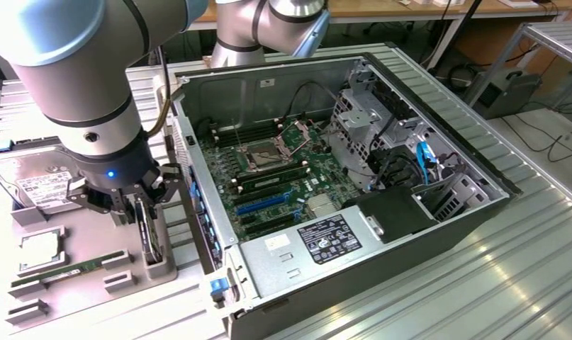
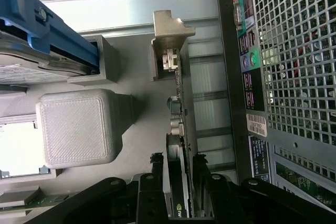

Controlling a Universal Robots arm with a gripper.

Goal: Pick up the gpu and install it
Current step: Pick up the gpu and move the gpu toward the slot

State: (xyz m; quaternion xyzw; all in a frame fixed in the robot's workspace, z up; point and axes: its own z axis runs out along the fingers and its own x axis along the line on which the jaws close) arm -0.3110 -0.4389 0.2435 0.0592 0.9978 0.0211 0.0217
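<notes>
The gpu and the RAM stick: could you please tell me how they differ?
The gpu is black; the RAM stick is green and slimmer. The gripper is at the gpu, apart from the RAM stick. The gpu stands beside the computer case; the RAM stick lies further to the exterior view's left. Both sit on the grey tray.

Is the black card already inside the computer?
No, the gpu stands on edge in its gray holder, outside the computer case.
</notes>
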